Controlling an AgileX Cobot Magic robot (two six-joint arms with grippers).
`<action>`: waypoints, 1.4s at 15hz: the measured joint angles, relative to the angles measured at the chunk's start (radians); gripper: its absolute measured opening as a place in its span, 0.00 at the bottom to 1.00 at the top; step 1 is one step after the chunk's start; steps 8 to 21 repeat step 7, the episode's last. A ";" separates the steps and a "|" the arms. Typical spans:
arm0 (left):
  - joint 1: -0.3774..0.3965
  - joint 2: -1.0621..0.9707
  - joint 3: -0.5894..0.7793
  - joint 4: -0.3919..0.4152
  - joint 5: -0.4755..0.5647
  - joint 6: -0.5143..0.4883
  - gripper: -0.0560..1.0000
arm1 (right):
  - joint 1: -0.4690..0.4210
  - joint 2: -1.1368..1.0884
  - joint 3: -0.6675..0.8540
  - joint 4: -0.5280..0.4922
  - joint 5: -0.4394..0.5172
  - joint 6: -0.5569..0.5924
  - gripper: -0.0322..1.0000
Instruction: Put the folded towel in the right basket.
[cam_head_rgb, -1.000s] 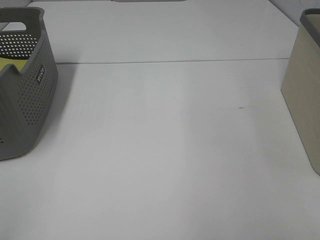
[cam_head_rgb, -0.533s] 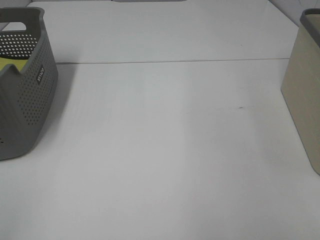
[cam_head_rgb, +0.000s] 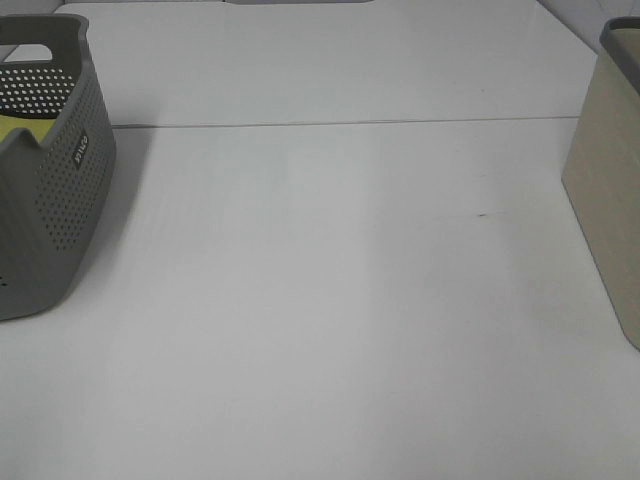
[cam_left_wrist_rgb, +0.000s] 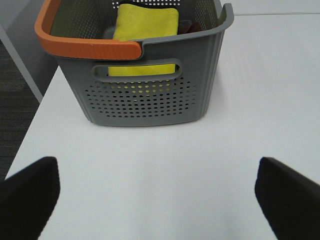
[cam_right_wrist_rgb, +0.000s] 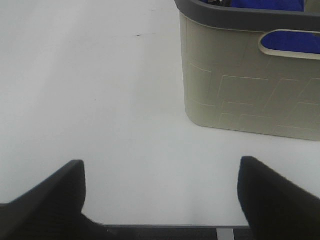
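Note:
A folded yellow towel (cam_left_wrist_rgb: 145, 22) lies inside the grey perforated left basket (cam_left_wrist_rgb: 150, 100), which has an orange handle (cam_left_wrist_rgb: 85, 47); a sliver of the towel (cam_head_rgb: 15, 130) shows in the exterior high view inside that basket (cam_head_rgb: 60, 190). The beige right basket (cam_right_wrist_rgb: 250, 95) stands at the table's right edge (cam_head_rgb: 605, 200) and holds something blue (cam_right_wrist_rgb: 265, 4). My left gripper (cam_left_wrist_rgb: 157, 195) is open and empty, hovering over the table short of the grey basket. My right gripper (cam_right_wrist_rgb: 160, 197) is open and empty, near the beige basket. Neither gripper shows in the exterior high view.
A dark reddish item (cam_left_wrist_rgb: 190, 26) lies beside the towel in the grey basket. The white table (cam_head_rgb: 330, 300) has a seam across it (cam_head_rgb: 340, 124). The table's left edge and dark floor (cam_left_wrist_rgb: 15, 95) show beside the grey basket.

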 joint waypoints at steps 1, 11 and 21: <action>0.000 0.000 0.000 0.000 0.000 0.000 0.99 | 0.000 0.000 0.000 0.000 0.000 0.000 0.81; 0.000 0.000 0.000 0.000 0.000 0.000 0.99 | 0.000 0.000 0.000 0.000 0.001 0.000 0.81; 0.000 0.000 0.000 0.000 0.000 0.000 0.99 | 0.000 0.000 0.000 0.000 0.001 0.000 0.81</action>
